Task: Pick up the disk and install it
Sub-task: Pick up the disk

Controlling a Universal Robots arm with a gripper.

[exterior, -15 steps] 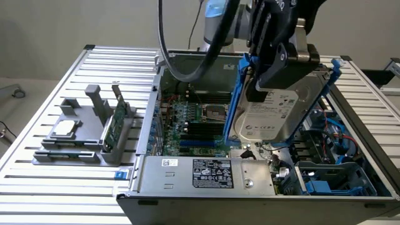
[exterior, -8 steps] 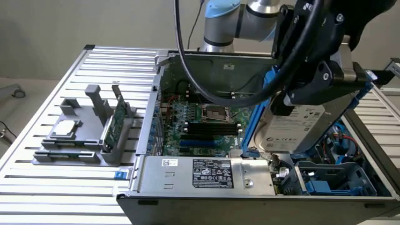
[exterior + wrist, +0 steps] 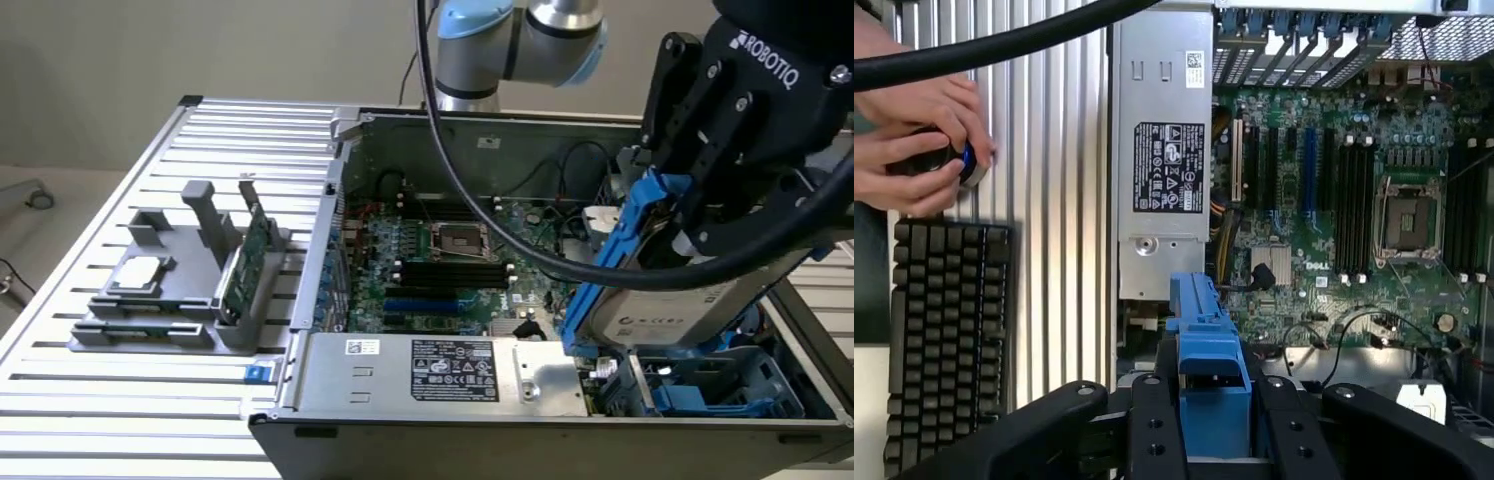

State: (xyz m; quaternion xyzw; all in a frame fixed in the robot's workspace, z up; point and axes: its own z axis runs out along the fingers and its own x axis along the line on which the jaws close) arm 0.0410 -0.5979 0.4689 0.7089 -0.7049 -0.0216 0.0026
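The black gripper (image 3: 701,215) clamps the flat silver-grey metal disk (image 3: 661,310). It hangs tilted, framed in blue plastic, white label showing.

The slatted aluminium desk (image 3: 134,400) carries an open computer case (image 3: 315,290) on the exterior view's right, a grey holder rack (image 3: 147,335) beside it, and a black keyboard (image 3: 949,340) near one edge.
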